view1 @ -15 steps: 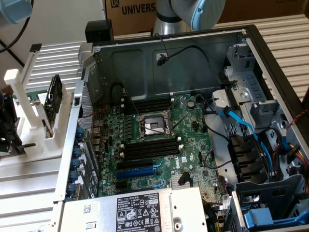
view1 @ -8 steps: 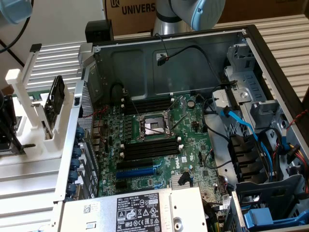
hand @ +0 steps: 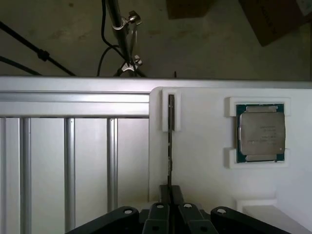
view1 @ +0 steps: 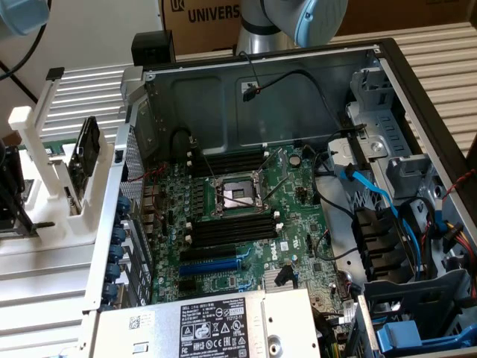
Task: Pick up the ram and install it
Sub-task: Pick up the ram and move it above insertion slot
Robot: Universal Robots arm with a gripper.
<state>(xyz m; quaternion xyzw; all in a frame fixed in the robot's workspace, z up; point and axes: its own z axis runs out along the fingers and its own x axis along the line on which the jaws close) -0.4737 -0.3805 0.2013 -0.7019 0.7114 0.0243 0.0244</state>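
In the wrist view the ram (hand: pixel 170 141) shows edge-on as a thin dark strip. It stands upright in the slot of a white holder (hand: pixel 195 161). My gripper (hand: pixel 170 194) sits right over its near end, and the two black fingers (hand: pixel 160 210) are pressed together on the strip. In the exterior view the open computer case holds the green motherboard (view1: pixel 291 194) with long black memory slots (view1: pixel 231 227) on either side of the processor socket (view1: pixel 237 195).
A square silver processor chip (hand: pixel 261 131) lies in its own white nest beside the ram holder. A ribbed aluminium table (hand: pixel 68 161) lies under the holder. A white parts stand (view1: pixel 52 171) is at the exterior view's left. Blue cables (view1: pixel 373 190) and drive bays crowd the case's right side.
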